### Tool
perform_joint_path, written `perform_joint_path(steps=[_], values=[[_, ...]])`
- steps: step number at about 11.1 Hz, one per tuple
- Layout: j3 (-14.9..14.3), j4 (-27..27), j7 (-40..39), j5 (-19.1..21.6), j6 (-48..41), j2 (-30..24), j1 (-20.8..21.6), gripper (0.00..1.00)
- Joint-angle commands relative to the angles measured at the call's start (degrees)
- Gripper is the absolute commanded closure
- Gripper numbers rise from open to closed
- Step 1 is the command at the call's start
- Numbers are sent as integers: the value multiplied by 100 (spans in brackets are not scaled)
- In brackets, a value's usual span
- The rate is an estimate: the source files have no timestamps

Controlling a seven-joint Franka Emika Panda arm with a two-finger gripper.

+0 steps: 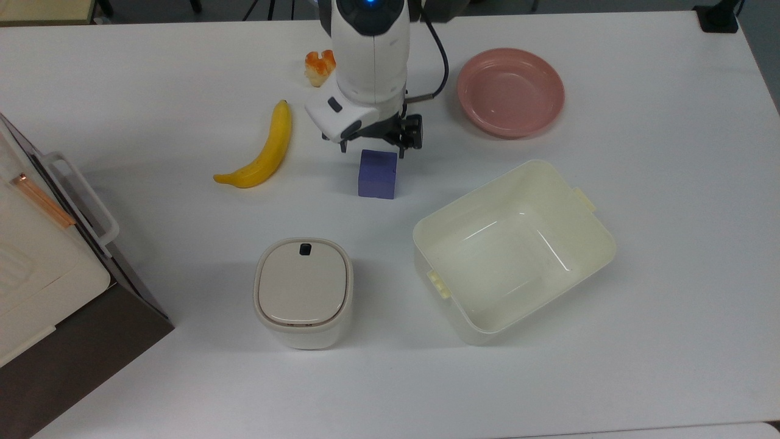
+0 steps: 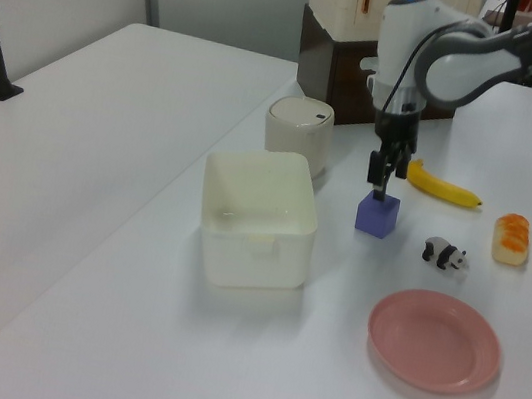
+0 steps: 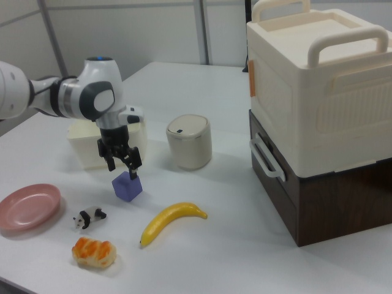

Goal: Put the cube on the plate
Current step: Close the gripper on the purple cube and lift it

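Observation:
The purple-blue cube [image 1: 378, 174] rests on the white table, also seen in the left view [image 2: 377, 215] and the right view [image 3: 127, 187]. My gripper [image 1: 373, 148] hangs just over it, pointing down, fingers spread and nothing between them; it shows too in the left view [image 2: 382, 184] and the right view [image 3: 122, 166]. Whether the fingertips touch the cube's top I cannot tell. The pink plate [image 1: 510, 91] lies empty at the top view's upper right, well apart from the cube, and appears in the left view [image 2: 435, 341] and the right view [image 3: 27, 207].
A banana [image 1: 262, 149] lies at the top view's left of the cube. A cream tub [image 1: 463, 323] and a lidded bin [image 1: 303, 292] stand nearer. A toy panda [image 2: 445, 254] and a bread piece [image 1: 320, 66] lie beyond the arm. A stacked box [image 1: 36, 262] fills the left edge.

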Motion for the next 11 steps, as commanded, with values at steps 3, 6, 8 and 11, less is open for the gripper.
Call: perform_joint_path(steps=[3, 6, 8, 11], values=[[102, -69, 375, -239, 528, 481, 99, 13], [111, -69, 331, -301, 511, 447, 82, 77], [128, -147, 165, -423, 423, 220, 99, 86], [680, -587, -318, -1169, 142, -343, 108, 86]])
